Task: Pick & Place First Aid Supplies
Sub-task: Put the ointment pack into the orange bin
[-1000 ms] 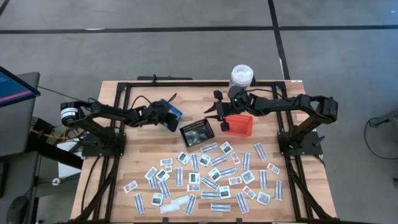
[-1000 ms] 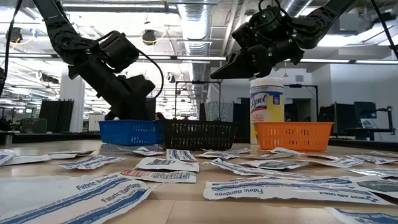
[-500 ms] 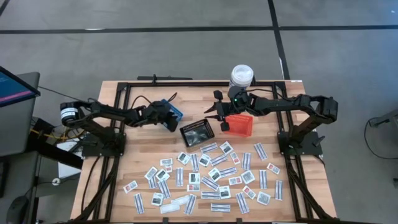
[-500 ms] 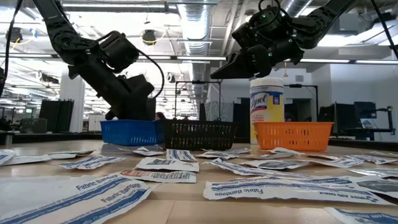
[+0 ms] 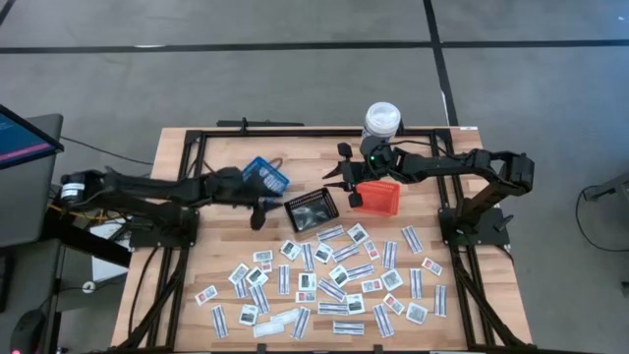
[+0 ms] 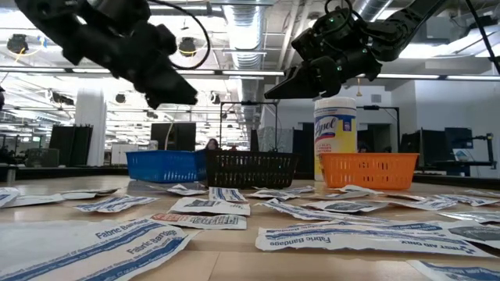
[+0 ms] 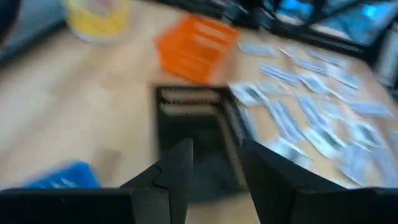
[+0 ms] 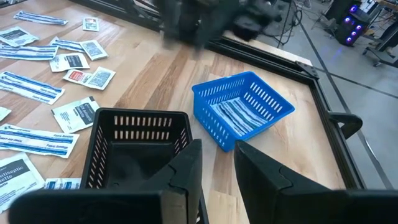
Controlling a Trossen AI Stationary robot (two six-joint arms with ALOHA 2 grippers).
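Flat white first-aid packets (image 5: 334,280): strewn along bench's near edge. Left gripper (image 5: 257,213), fingers apart, empty, beside black mesh basket (image 5: 311,211); right gripper (image 5: 334,180) narrowly parted, empty. Step: between placements; next needs another pick.

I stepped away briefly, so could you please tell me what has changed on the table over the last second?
The left end effector has swung off the blue basket toward the black basket, fingers now open and empty. The right end effector, baskets and packets stayed put.
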